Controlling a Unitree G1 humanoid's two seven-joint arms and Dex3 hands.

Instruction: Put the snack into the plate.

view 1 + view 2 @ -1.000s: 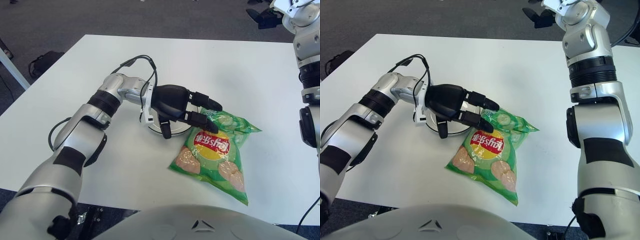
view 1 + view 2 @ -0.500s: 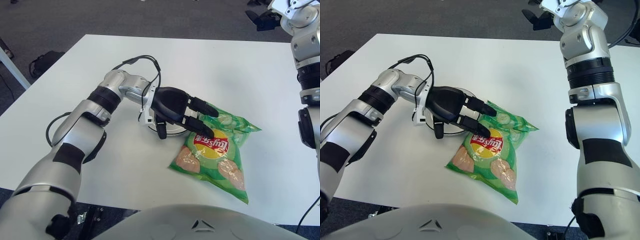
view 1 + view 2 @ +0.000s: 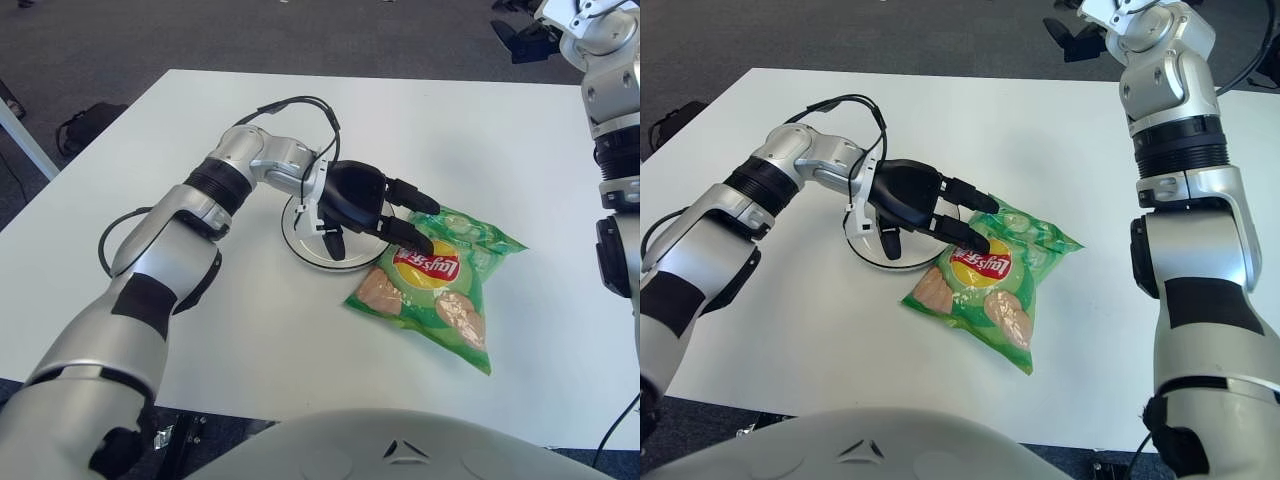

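Note:
A green chip bag (image 3: 437, 292) with a red and yellow logo lies flat on the white table, just right of a small round white plate (image 3: 298, 236). My left hand (image 3: 385, 235), black, hovers over the plate's right part. Two of its fingers (image 3: 412, 236) reach out and lie on the bag's upper left corner. Its thumb (image 3: 336, 244) points down over the plate, apart from the bag. The fingers are spread and nothing is closed in them. My right arm (image 3: 1175, 170) rises along the right edge, and its hand end shows at the top right corner.
The white table (image 3: 470, 130) stretches back and right of the bag. A black cable (image 3: 290, 105) loops over my left forearm. The table's near edge runs just below the bag. Dark floor lies beyond the far edge, with a black bag (image 3: 85, 125) at the left.
My left hand moved right and back, its fingers now on the bag's corner. The bag shifted slightly right and turned. More of the plate shows.

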